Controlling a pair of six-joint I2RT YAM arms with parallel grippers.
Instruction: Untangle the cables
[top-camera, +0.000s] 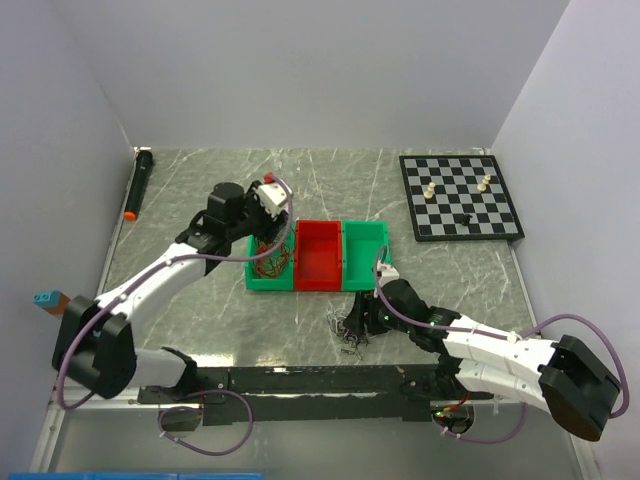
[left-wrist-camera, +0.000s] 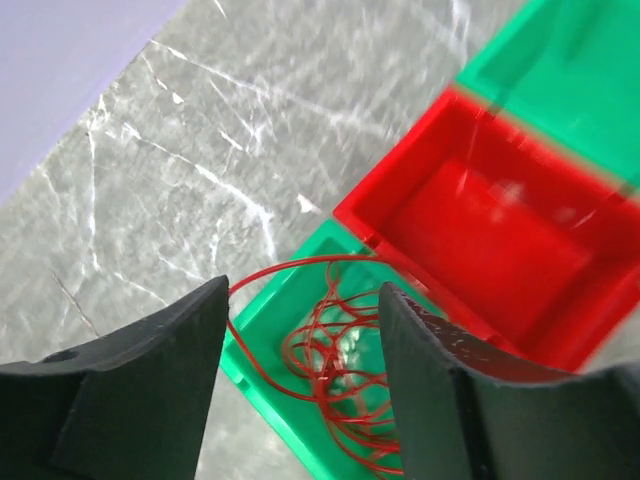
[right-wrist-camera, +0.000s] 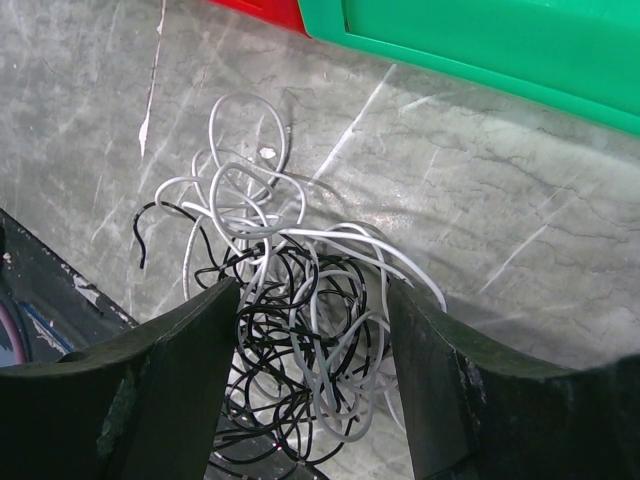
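- The left gripper (left-wrist-camera: 305, 320) hangs above the left green bin (left-wrist-camera: 243, 372) with its fingers spread and a loop of red cable still between them. The red cables (left-wrist-camera: 340, 375) lie loose inside that bin, one loop arching over its far rim towards the red bin (left-wrist-camera: 480, 250).
- By the look of it, red is sorted. What remains is the black and white tangle (right-wrist-camera: 300, 270), lying on the table (top-camera: 450, 275) towards its near edge, just in front of the bins.
- The right gripper (right-wrist-camera: 312, 300) is low over that tangle, fingers apart and straddling it. It is not pinching anything that I can see.
- The step in hand looks like pulling one colour out of the knot. Closing where the gripper stands now would likely catch both colours, since black and white cross thickly between the fingers.
- A better grip is on the white loops (right-wrist-camera: 240, 170) that stick out on the side facing the bins, where almost no black runs with them.
- Pinch only a few strands, then lift slowly. If the whole knot rises, stop and let go.
- The wires are thin and springy, so they may slip from the pads or snag on each other. A steady pull suits them better than a jerk.
- Once the left gripper is clear of the red loop, it could come over to hold down the black strands (right-wrist-camera: 270, 400) while the right one draws the white away.
- The red bin and the right green bin (top-camera: 365, 245) look empty, so each remaining colour has a place.
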